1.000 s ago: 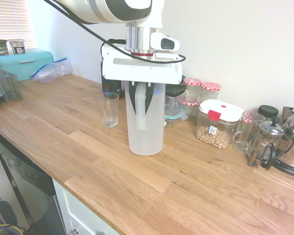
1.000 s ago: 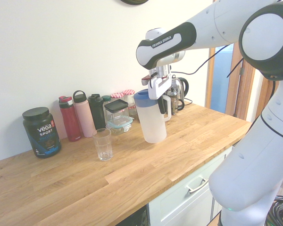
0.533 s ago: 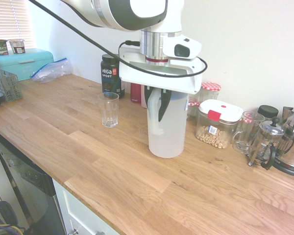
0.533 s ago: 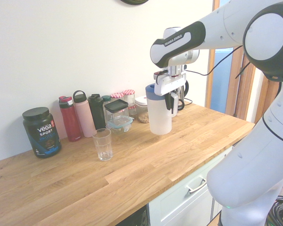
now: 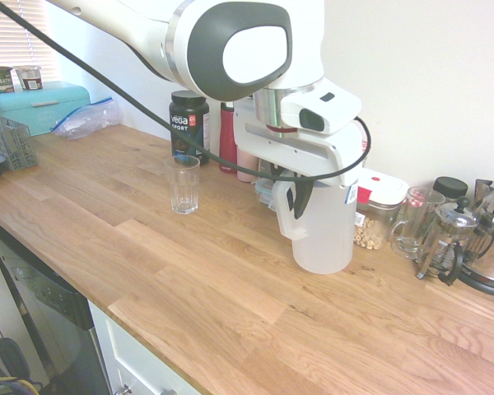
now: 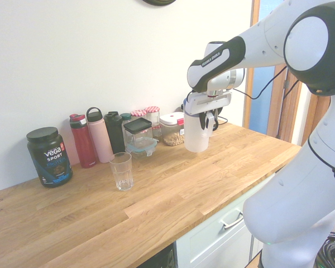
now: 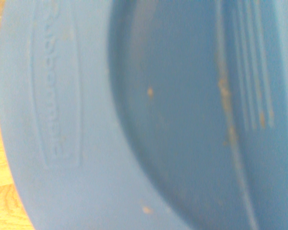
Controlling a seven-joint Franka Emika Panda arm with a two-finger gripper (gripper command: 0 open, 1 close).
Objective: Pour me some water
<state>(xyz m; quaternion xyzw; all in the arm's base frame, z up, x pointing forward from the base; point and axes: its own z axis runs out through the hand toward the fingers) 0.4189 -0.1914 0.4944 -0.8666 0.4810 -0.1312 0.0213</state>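
Observation:
My gripper [image 5: 295, 200] [image 6: 207, 119] is shut on the handle of a translucent white water pitcher [image 5: 324, 234] [image 6: 196, 135] with a blue lid. The pitcher stays upright, low at the wooden counter [image 5: 230, 280] in front of the jars; whether its base touches the wood I cannot tell. An empty clear drinking glass [image 5: 182, 183] [image 6: 121, 171] stands on the counter well apart from the pitcher, near the black Vega tub [image 5: 188, 123] [image 6: 48, 156]. The blue lid [image 7: 134, 115] fills the wrist view, blurred.
Along the wall stand several bottles [image 6: 98, 135], lidded jars and containers [image 5: 383, 185] [image 6: 138, 134], a glass mug [image 5: 413, 220], a French press [image 5: 446, 239] and a kettle [image 5: 492, 255]. A teal bread box [image 5: 41, 105], plastic bag [image 5: 84, 119] and dish rack [image 5: 6, 141] sit at the counter's far end.
The arm has carried the pitcher sideways along the counter, away from the glass and toward the jars and kettle. The glass has not moved.

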